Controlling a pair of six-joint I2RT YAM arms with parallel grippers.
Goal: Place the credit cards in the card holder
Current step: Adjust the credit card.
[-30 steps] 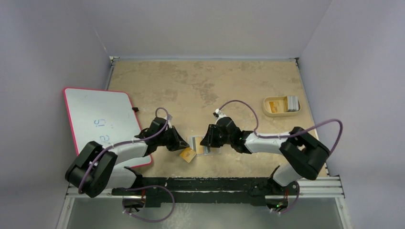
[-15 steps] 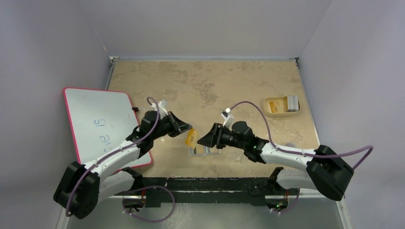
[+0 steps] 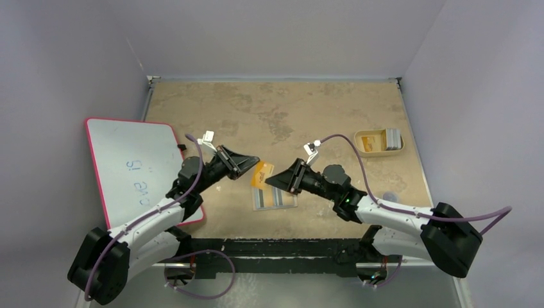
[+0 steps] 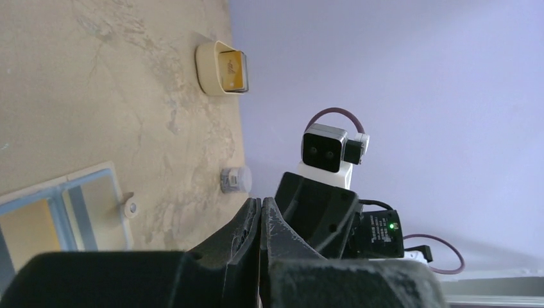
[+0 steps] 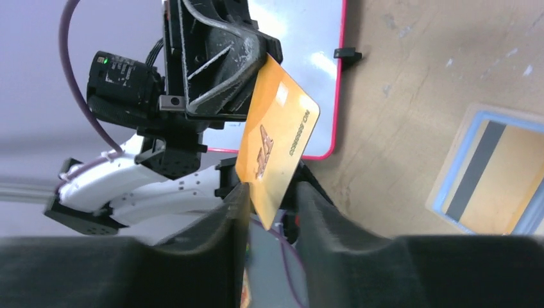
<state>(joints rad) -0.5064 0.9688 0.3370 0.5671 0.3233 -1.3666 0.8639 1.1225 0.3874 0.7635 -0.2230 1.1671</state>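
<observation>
Orange credit card [image 3: 260,174] hangs above the table, pinched tight in your left gripper [image 3: 254,163]. Your right gripper [image 3: 271,180] straddles its free corner, jaws apart, no firm bite visible; likely a regrip for slotting. Open card holder [image 3: 274,199] lies below, mid near edge.

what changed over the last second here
The left gripper lifted the gold card from the table beside the card holder and now holds it raised, pinched at one end. The right gripper rose off the holder and swung toward the card, so its open fingers straddle the free end. The card holder, tray and whiteboard stayed put.
</observation>
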